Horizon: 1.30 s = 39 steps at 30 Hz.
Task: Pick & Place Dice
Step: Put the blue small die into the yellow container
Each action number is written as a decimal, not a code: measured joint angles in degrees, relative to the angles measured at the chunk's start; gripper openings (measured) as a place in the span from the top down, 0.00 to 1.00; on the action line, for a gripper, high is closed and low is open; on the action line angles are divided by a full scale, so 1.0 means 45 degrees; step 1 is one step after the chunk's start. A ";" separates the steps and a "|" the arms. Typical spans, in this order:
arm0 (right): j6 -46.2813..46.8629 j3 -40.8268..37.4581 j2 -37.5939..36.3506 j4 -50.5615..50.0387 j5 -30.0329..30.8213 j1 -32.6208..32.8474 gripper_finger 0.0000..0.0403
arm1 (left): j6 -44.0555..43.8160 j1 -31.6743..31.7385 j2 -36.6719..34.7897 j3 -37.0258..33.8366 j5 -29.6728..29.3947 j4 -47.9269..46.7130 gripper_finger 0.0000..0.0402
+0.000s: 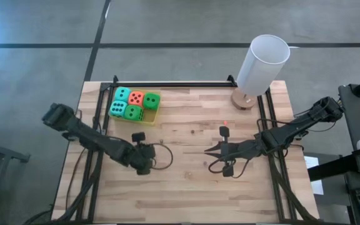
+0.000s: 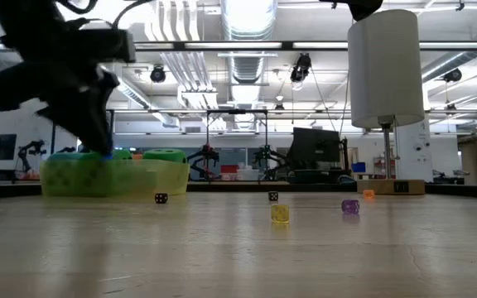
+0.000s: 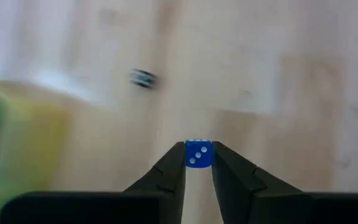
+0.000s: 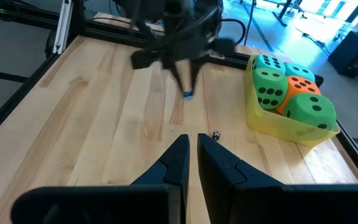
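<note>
Five soft dice sit packed in a translucent yellow tray (image 1: 157,100): two teal (image 1: 122,94), one orange-red (image 1: 136,98), two green (image 1: 152,100). The right wrist view shows them too, with a green die (image 4: 269,87) in front. My left gripper (image 3: 197,163) hangs over the table near the tray's near side and is shut on a small blue die (image 3: 197,154). It also shows in the right wrist view (image 4: 188,92). My right gripper (image 4: 194,142) is shut on nothing, high over the table's middle right (image 1: 212,150). My left gripper pinches the small blue die (image 4: 188,94) between its two fingertips (image 3: 176,163), on two opposite faces. The fingers come from above, pointing down. The die hangs clear of the table.
A white lamp (image 1: 262,62) stands at the far right corner. Tiny dice lie scattered on the wood: black (image 2: 161,198), black (image 2: 273,196), yellow (image 2: 280,213), purple (image 2: 350,206), orange (image 2: 368,194). One of the black dice lies ahead of my right gripper.
</note>
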 joint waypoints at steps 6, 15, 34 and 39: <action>-0.0074 0.0000 0.0000 0.0000 -0.0003 0.0003 0.93 | -0.0002 0.1159 -0.1530 0.0000 -0.2291 -0.0268 0.82; -0.0199 0.0000 0.0000 0.0005 0.0000 0.0004 0.93 | 0.0005 0.3577 -0.3016 -0.0050 -0.3316 -0.0261 0.82; -0.0204 0.0000 0.0001 0.0013 0.0000 0.0004 0.93 | -0.0675 0.8077 -0.2847 -0.0083 -0.1290 -0.0046 0.82; -0.0204 0.0000 0.0000 0.0010 0.0000 0.0004 0.93 | -0.0620 0.8933 -0.2775 -0.0083 -0.0920 0.0190 0.82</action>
